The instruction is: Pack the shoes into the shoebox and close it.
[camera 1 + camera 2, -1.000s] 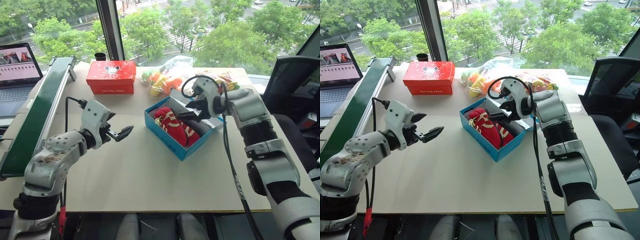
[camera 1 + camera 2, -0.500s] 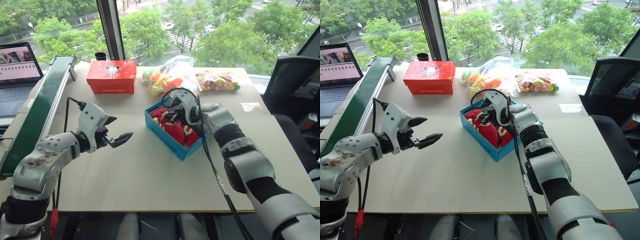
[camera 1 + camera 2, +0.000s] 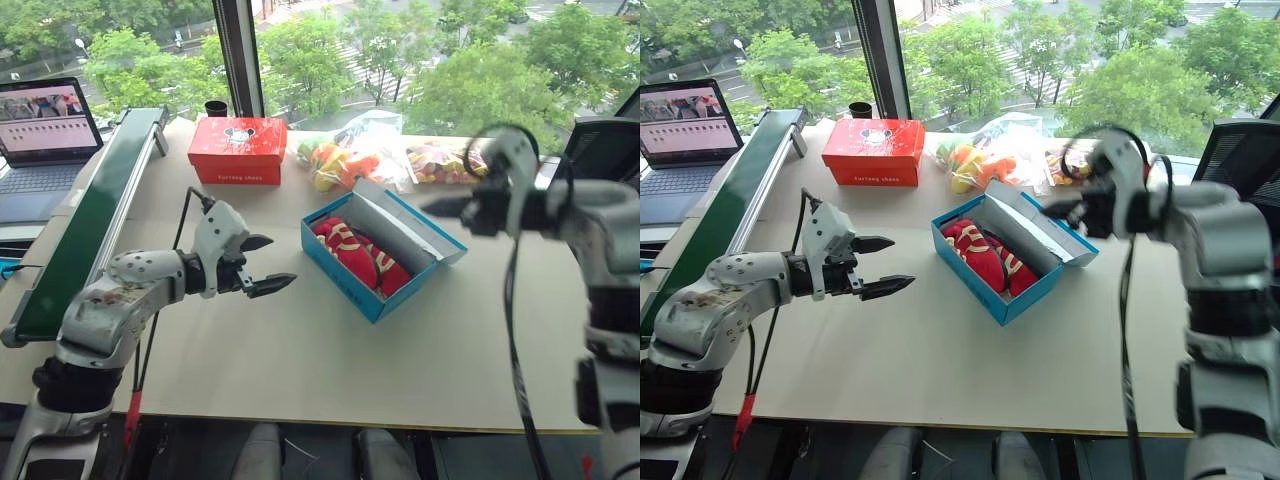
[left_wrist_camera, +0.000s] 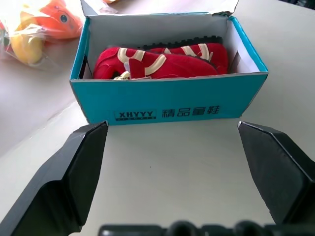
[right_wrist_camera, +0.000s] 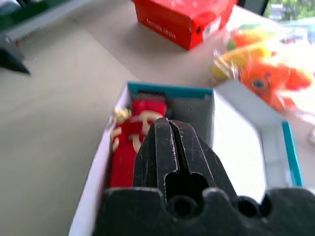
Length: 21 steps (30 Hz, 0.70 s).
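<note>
The left hand [image 3: 262, 265], its two black fingers spread wide and holding nothing, is seen at centre left of the head views, hovering above the pale desk [image 3: 300, 350] and pointed toward the bright blue cardboard shoebox [image 3: 345, 270], which lies just to its right in the frame with bare desk between them. The right hand [image 3: 440, 206], fingers pressed together and empty, is held in the air at the upper right of the frame, above and beyond the box's far side, where the hinged lid [image 3: 410, 222] stands raised and leaning outward, its white inner face shown. The box's long axis is seen to run diagonally, from the upper left near the bagged toys [image 3: 340, 160] down toward the lower right. Both small red shoes with yellow-gold stripes [image 4: 157, 61] are already laid inside, side by side along that axis and below the rim. The lid's free edge is judged nearer the right hand, so closing would probably fall to it, pushing the lid toward the left of the frame, while the left hand faces the blue front wall and could brace it.
</note>
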Each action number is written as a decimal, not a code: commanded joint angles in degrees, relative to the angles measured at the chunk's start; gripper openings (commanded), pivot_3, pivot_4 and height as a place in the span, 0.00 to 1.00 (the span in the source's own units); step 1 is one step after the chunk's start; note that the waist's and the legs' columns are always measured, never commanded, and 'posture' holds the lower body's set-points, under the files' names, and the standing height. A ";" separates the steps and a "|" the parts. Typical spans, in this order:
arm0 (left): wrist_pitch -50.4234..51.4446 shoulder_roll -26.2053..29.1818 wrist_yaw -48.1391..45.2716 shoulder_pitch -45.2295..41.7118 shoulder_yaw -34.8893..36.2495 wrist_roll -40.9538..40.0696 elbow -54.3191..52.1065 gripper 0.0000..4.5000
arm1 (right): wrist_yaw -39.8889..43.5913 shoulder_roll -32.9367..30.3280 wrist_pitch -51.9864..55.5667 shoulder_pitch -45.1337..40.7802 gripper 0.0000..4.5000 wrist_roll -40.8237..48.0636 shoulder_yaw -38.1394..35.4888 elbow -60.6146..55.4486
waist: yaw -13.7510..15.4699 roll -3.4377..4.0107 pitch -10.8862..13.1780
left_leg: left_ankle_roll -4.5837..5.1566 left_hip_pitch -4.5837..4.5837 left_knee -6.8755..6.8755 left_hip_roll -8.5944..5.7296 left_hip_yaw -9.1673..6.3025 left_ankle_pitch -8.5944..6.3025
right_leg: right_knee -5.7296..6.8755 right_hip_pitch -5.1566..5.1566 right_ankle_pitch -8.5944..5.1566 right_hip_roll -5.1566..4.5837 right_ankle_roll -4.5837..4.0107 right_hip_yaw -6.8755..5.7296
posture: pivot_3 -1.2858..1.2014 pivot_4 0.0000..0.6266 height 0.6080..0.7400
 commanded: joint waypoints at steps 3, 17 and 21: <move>-3.18 -0.86 -3.37 -3.68 -2.02 1.74 2.64 1.00 | -1.60 -1.23 2.01 14.80 0.01 4.80 -6.56 -7.07 | -1.69 0.00 0.00 | 0.09 0.10 0.04 0.03 0.06 0.05 | 0.08 0.02 0.01 0.06 0.01 0.13 | 0.52 0.24 0.99; -1.85 2.43 -5.18 -4.25 -0.20 2.29 1.69 1.00 | -18.81 21.55 -32.26 6.03 0.01 -3.24 -8.45 40.02 | -1.93 -0.02 -0.01 | 0.11 0.20 0.01 0.04 0.06 0.08 | 0.06 0.14 0.06 0.08 0.06 0.14 | 0.52 0.24 0.99; -0.95 3.27 -4.54 -3.73 0.96 1.75 0.37 1.00 | -19.32 22.15 -41.54 0.40 0.01 -5.24 -8.22 53.15 | -2.02 -0.01 -0.01 | 0.11 0.21 -0.04 0.04 0.06 0.08 | 0.04 0.13 0.07 0.07 0.05 0.13 | 0.52 0.24 0.99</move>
